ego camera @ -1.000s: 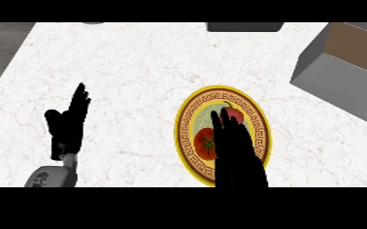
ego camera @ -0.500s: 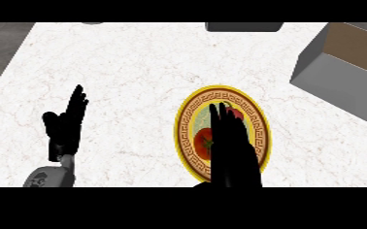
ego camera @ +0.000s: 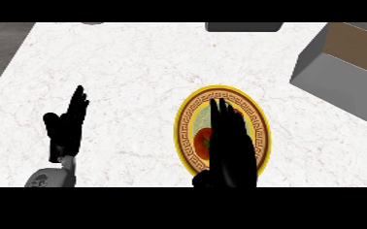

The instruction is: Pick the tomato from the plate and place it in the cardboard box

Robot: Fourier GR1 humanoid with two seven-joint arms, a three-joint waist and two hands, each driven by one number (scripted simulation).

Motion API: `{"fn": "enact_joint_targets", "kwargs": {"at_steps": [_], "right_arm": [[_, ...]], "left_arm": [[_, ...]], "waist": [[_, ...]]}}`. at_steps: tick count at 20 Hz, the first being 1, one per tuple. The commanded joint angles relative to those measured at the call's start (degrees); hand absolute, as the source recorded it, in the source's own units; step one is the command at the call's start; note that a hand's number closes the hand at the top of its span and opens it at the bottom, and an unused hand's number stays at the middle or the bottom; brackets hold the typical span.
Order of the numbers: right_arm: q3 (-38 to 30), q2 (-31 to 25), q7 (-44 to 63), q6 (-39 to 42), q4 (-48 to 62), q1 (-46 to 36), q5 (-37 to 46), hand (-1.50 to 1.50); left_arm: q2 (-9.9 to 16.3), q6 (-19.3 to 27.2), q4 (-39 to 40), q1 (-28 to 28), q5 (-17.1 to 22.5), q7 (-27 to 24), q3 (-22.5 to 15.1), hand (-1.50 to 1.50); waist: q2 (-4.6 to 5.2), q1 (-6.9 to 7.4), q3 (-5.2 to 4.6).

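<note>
A round plate point(ego camera: 188, 121) with a yellow patterned rim lies on the white marble counter, low and right of centre. The red tomato point(ego camera: 203, 139) rests on it, mostly covered by my right hand point(ego camera: 231, 145), which hovers over the plate with straight fingers pointing away from me. Only the tomato's left side shows. The cardboard box point(ego camera: 337, 68), grey outside and brown inside, stands at the right edge, farther back. My left hand point(ego camera: 68, 126) rests open at the lower left, fingers up.
A dark grey object point(ego camera: 243, 26) sits at the counter's far edge, right of centre. The counter's left edge runs diagonally at the upper left, with darker floor beyond it.
My right hand has slid slightly back and left over the plate, covering more of the tomato. The left hand has stayed put.
</note>
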Motion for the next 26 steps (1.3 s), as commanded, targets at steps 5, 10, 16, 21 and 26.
{"fn": "enact_joint_targets", "kwargs": {"at_steps": [5,10,16,21,26], "right_arm": [[0.4,0.8,7.3,-3.7,8.1,-2.1,-1.0,-1.50],[-0.9,0.8,1.9,-4.8,7.8,3.4,0.9,-1.50],[-1.9,0.8,1.0,-7.6,13.9,-1.2,-1.4,-1.50],[-2.4,0.8,0.6,-5.6,11.8,-0.6,-1.3,-1.50],[-3.6,0.8,-7.6,-10.6,20.5,-3.0,-2.6,1.50]], "left_arm": [[0.0,-0.7,-1.1,-0.4,-0.5,0.8,0.6,0.00],[-0.6,-0.7,-0.1,-1.1,-1.1,1.1,1.0,0.00],[-1.2,-2.1,-3.3,3.5,-1.9,-0.6,0.6,0.00],[-3.8,2.1,0.5,-2.7,-3.8,2.0,1.3,0.00],[-0.3,-5.0,5.0,-3.0,-0.7,-0.9,5.3,0.00]], "waist": [[0.04,0.07,0.02],[-0.01,-0.24,0.03],[0.00,0.10,0.03],[-0.01,-0.30,0.03],[0.07,-0.13,0.02]]}}
